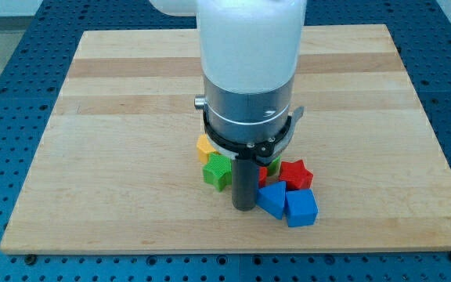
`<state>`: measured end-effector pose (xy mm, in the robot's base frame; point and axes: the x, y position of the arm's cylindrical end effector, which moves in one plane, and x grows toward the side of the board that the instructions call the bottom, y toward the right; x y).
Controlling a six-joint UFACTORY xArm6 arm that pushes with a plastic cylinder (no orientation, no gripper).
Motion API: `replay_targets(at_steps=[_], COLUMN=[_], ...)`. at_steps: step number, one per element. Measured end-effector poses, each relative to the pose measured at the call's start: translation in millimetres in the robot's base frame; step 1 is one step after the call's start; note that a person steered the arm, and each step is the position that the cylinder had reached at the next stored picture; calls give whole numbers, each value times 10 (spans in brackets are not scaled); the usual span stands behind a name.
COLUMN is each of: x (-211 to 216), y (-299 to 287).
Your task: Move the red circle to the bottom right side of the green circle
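Observation:
My tip (pixel 244 208) stands near the view's bottom middle of the wooden board (pixel 116 102), amid a tight cluster of blocks. A green block (pixel 218 170) lies just to its left and a yellow block (pixel 205 146) is above that. A red star (pixel 296 174) lies to the tip's right. A small red piece (pixel 264 174) and a sliver of green (pixel 274 164) show beside the rod; their shapes are hidden by the arm. Two blue blocks sit at lower right: one (pixel 272 199) touching the rod, a blue cube (pixel 301 207) beside it.
The arm's large white and grey body (pixel 249 70) covers the board's middle and hides whatever lies behind it. A blue perforated table (pixel 6 117) surrounds the board on all sides.

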<state>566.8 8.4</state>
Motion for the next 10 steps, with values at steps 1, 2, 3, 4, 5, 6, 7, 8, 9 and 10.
replay_targets(at_steps=[1,2,3,4,5,6,7,8,9,10], x=[-394,-452,-452,-580,-880,-848,-548,-311,-311,-328], y=[117,44,-126,-135,145,166,506,788,788,788])
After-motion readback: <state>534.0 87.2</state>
